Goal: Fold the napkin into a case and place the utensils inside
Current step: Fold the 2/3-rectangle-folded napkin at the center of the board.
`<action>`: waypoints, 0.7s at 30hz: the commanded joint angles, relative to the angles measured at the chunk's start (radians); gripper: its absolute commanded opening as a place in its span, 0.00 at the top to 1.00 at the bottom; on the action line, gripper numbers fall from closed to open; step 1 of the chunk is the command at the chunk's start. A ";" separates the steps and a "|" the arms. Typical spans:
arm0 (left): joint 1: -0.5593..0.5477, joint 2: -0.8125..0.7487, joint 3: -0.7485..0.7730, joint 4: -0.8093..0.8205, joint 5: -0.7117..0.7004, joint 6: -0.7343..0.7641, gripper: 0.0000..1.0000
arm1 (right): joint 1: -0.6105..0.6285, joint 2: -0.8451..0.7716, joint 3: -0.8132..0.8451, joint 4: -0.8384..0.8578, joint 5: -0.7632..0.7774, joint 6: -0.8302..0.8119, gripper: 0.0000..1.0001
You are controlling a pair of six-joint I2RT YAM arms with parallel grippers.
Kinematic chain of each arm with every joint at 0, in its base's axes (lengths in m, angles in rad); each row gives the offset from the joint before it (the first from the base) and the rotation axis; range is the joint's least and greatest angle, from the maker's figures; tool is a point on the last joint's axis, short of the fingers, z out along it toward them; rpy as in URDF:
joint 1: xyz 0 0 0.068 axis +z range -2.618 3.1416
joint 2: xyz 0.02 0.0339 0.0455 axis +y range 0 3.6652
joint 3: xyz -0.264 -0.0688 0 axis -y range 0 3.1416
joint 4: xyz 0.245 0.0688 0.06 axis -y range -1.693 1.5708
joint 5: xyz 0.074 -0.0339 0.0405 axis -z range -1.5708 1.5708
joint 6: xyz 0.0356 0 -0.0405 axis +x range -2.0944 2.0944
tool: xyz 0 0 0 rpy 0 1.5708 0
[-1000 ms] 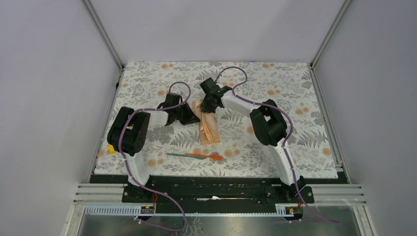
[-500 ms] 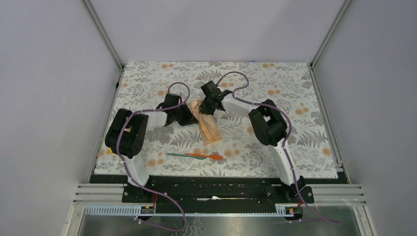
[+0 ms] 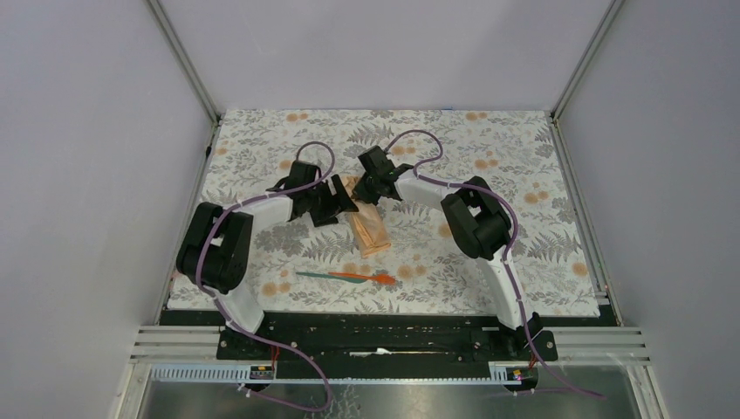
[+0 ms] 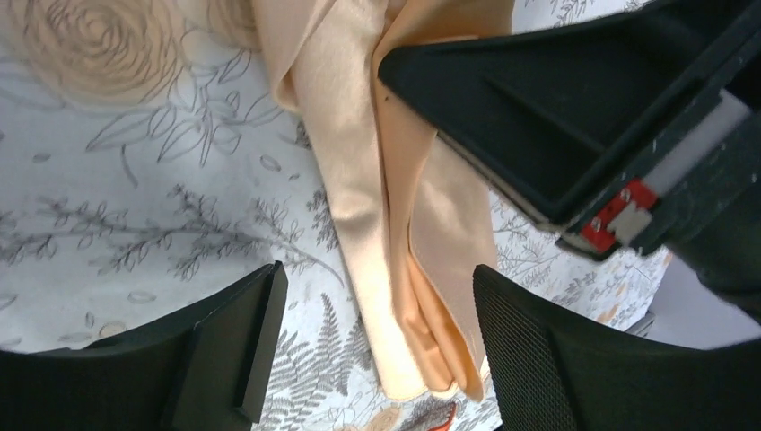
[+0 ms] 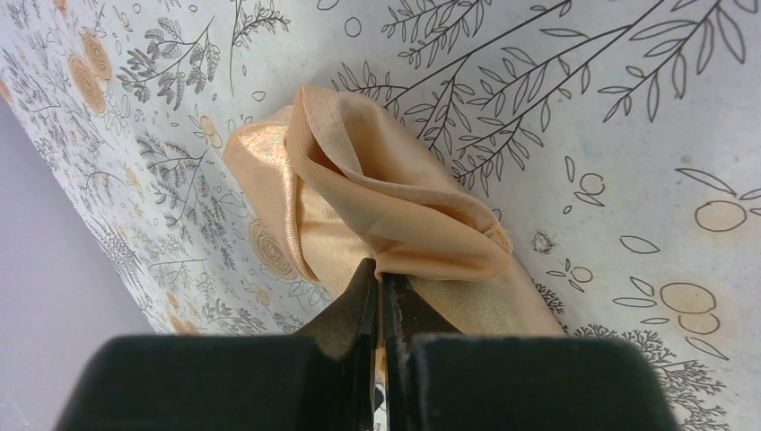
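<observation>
The left tool [image 4: 379,301] was open wide over the napkin [image 4: 359,171]. The right tool [image 5: 379,280] pinched the napkin's far end. The napkin lay folded long in the middle of the counter [image 3: 524,175].

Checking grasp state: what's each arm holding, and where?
Right gripper is shut on the napkin, pinching a folded edge at its bunched far end. Left gripper holds nothing; its fingers stand open astride it.
</observation>
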 commanded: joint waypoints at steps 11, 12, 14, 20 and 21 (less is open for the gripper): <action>-0.069 0.177 0.198 -0.113 -0.190 0.030 0.40 | -0.009 -0.018 -0.020 -0.034 0.002 -0.007 1.00; -0.070 0.186 0.201 -0.116 -0.197 0.031 0.43 | -0.010 -0.018 -0.019 -0.034 0.001 -0.007 1.00; -0.072 0.212 0.209 -0.122 -0.205 0.034 0.45 | -0.010 -0.020 -0.017 -0.034 0.002 -0.009 1.00; -0.074 0.273 0.219 -0.146 -0.240 0.049 0.64 | -0.009 -0.018 -0.011 -0.028 -0.007 -0.024 1.00; -0.074 0.274 0.214 -0.145 -0.247 0.049 0.69 | -0.009 -0.016 -0.009 -0.028 -0.006 -0.032 1.00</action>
